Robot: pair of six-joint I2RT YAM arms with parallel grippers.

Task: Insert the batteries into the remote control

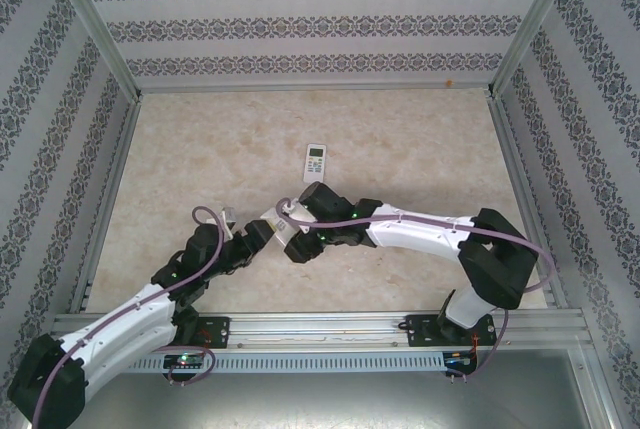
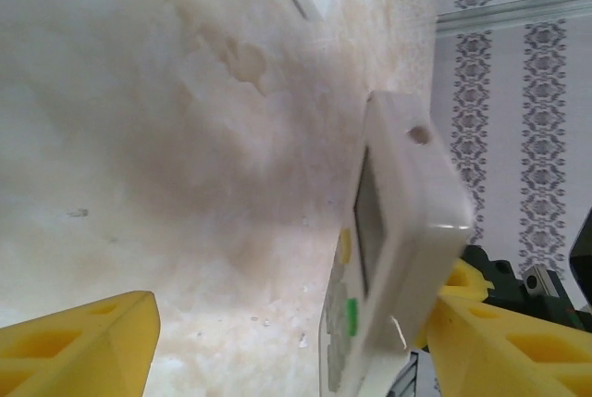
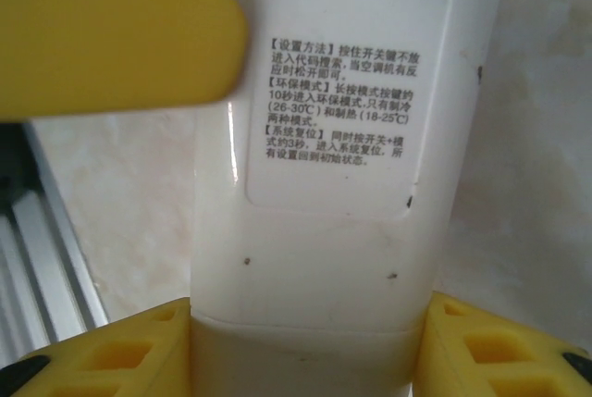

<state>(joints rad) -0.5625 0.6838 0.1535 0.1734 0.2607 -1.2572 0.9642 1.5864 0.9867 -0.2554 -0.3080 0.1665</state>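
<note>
While the right fingers [image 3: 499,351] press on both long edges of the remote control [image 3: 314,249], clamped low on its body, they hold it off the desk [image 1: 420,149] with its labelled back turned toward their own wrist. A seam crosses that back just above them. I take the part between them for the battery cover, and it looks seated in place.

The left fingers [image 2: 74,341] stand well open astride the same remote. One is close against its labelled back, the other well apart with bare desk showing between. Beyond both pairs, away from the arm bases, a second remote [image 1: 316,161] lies flat on the desk. Where the batteries are I cannot tell.

The step in hand reads as a handover or re-grip, so that the back can be opened. To do it well, the left fingers should centre on the body before closing. They should take it above the seam, leaving the cover free. The right pair should let go only once that grip is firm, or the remote may twist or drop.
</note>
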